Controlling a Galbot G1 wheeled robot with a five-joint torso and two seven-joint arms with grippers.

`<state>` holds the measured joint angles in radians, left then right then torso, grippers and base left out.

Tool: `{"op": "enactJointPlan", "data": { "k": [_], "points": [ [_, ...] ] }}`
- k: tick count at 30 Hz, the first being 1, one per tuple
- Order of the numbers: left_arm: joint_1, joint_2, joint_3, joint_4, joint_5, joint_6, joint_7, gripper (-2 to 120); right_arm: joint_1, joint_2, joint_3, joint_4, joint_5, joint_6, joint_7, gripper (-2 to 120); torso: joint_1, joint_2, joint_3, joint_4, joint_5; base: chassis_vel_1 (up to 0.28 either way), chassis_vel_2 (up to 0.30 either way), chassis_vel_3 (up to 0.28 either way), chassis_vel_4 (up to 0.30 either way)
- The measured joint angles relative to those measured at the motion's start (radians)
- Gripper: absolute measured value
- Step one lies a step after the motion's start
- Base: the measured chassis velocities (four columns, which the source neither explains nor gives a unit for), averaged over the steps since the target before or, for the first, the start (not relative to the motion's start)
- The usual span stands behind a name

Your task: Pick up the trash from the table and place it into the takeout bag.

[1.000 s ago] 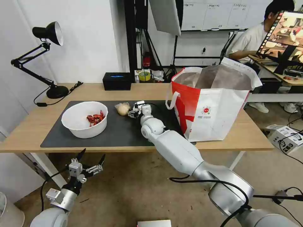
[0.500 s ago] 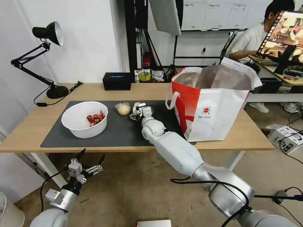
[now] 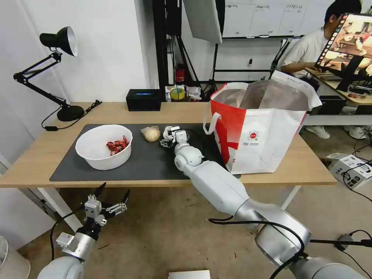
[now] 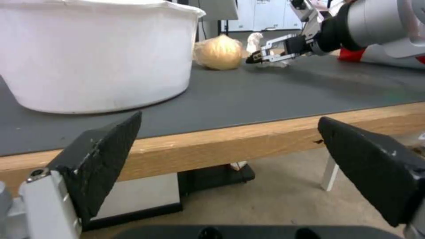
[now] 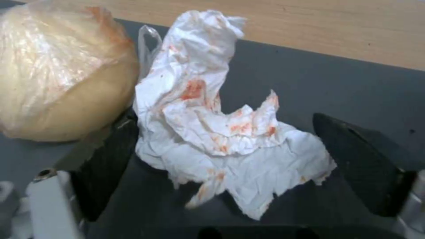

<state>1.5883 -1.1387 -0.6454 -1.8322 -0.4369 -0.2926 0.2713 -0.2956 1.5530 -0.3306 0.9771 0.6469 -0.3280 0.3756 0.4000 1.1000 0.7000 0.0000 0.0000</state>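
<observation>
The crumpled tissue [image 3: 167,133] is mostly hidden behind the right gripper [image 3: 167,138] in the head view. The bun [image 5: 57,73] is cut off at the 9 o'clock edge. The inside bottom of the takeout bag [image 3: 267,131] cannot be seen.

This looks like a lab or studio office: a light wood table [image 3: 38,155] with a black desk lamp [image 3: 58,42], tripod stands [image 3: 211,69] and a softbox [image 3: 203,17] behind, wall whiteboards [image 3: 263,17], cables across the floor.

desk lamp [image 3: 58,42]: table's far left | black tissue box [image 3: 143,100]: far edge | tape roll [image 3: 177,93]: behind table
</observation>
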Motion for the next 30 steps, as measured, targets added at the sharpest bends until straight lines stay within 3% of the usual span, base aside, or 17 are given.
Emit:
{"op": "enactJointPlan", "data": {
  "k": [6, 11, 18, 23, 26, 30],
  "points": [
    [-0.001, -0.001, 0.002, -0.001, 0.000, -0.001, 0.000, 100, 0.001, -0.005, 0.002, 0.007, 0.018, -0.007, 0.002, 70, 0.000, 0.000, 0.000, 0.0000, 0.0000, 0.000, 0.000, 0.000, 0.000],
    [-0.002, -0.002, 0.005, -0.001, 0.001, -0.001, 0.000, 100, -0.004, -0.014, 0.002, 0.019, 0.027, -0.011, 0.006, 59, 0.000, 0.000, 0.000, 0.0000, 0.0000, 0.000, 0.000, 0.000, 0.000],
    [-0.003, -0.005, 0.015, -0.001, 0.005, -0.003, 0.000, 100, -0.012, -0.042, 0.003, 0.055, 0.044, -0.012, 0.009, 27, 0.000, 0.000, 0.000, 0.0000, 0.0000, 0.000, 0.000, 0.000, 0.000],
    [-0.002, -0.011, 0.019, -0.001, 0.010, -0.004, 0.000, 100, -0.017, -0.060, 0.003, 0.076, 0.049, -0.002, 0.007, 14, 0.000, 0.000, 0.000, 0.0000, 0.0001, 0.000, 0.000, 0.000, 0.000],
    [0.000, -0.017, 0.024, -0.001, 0.016, -0.013, 0.000, 100, -0.024, -0.078, 0.002, 0.099, 0.050, 0.006, 0.004, 0, 0.000, 0.000, 0.000, 0.0000, 0.0000, 0.000, 0.000, 0.000, 0.000],
    [0.003, -0.023, 0.027, -0.001, 0.022, -0.020, -0.001, 100, -0.035, -0.103, -0.004, 0.134, 0.050, 0.021, -0.002, 0, 0.000, 0.000, 0.000, -0.0001, 0.0001, 0.000, 0.000, 0.000, 0.000]
  ]
}}
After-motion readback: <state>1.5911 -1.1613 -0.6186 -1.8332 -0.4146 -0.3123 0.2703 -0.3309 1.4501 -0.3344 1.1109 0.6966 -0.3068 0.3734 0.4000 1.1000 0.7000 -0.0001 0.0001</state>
